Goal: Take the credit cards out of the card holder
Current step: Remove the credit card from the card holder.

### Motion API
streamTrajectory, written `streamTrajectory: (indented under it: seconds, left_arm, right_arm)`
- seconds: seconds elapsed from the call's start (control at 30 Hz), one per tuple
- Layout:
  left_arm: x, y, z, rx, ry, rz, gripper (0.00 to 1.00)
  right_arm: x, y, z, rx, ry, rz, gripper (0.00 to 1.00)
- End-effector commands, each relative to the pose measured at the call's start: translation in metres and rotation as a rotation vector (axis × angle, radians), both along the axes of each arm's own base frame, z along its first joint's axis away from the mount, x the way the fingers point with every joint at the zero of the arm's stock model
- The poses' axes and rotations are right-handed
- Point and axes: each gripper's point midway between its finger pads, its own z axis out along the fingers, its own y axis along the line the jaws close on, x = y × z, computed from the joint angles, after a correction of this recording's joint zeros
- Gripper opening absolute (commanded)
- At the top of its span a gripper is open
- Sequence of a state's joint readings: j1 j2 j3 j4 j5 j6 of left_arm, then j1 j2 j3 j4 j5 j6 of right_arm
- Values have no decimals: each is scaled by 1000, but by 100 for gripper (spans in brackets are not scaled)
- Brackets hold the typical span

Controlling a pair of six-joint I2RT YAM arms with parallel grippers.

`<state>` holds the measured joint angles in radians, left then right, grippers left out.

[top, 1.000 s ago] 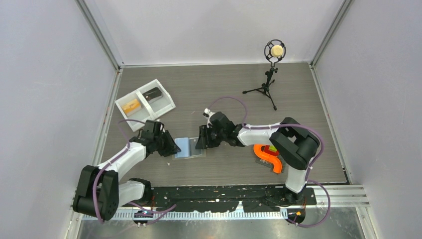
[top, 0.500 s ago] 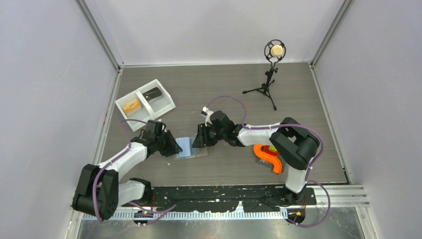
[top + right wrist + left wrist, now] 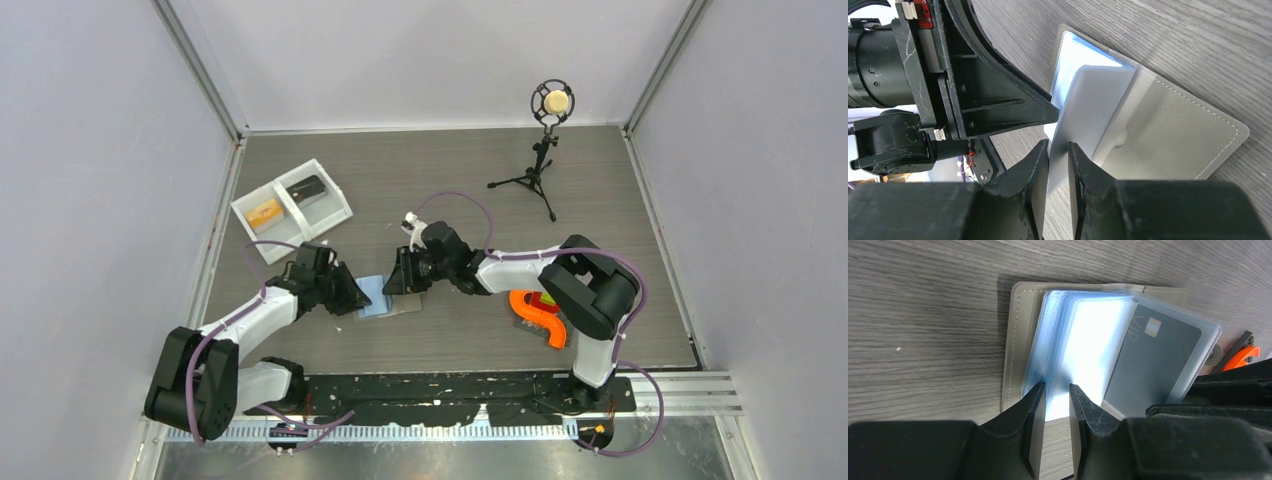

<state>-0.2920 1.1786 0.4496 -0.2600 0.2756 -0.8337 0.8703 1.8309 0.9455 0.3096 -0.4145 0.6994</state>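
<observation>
The card holder (image 3: 383, 301) lies open on the table between both grippers. Its grey cover (image 3: 1012, 340) carries a stack of light blue sleeves (image 3: 1083, 345). My left gripper (image 3: 1057, 386) is shut on the near edge of that stack. One sleeve lifted to the right holds a dark grey credit card (image 3: 1153, 362). In the right wrist view, my right gripper (image 3: 1058, 143) is shut on an upright sleeve (image 3: 1093, 107), with the other half of the grey cover (image 3: 1173, 145) flat beside it. No orange card shows in the holder.
A white two-compartment tray (image 3: 331, 212) at the back left holds an orange flat item (image 3: 265, 212) and a dark one (image 3: 307, 188). A microphone stand (image 3: 543, 150) stands at the back right. An orange curved part (image 3: 540, 316) lies beside the right arm.
The right gripper's jaws have narrowed onto the sleeve and it has shifted slightly left. The left gripper has kept its grip and edged right.
</observation>
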Motion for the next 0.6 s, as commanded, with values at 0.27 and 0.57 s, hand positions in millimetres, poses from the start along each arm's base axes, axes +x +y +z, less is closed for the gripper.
streamTrajectory:
  seconds: [0.27, 0.57]
  left_arm:
    - [-3, -10, -2, -43, 1, -18, 26]
    - [-3, -11, 0, -47, -2, -19, 26]
  right_arm:
    - [-3, 18, 8, 73, 2, 34, 28]
    - [-6, 20, 13, 112, 5, 38, 41]
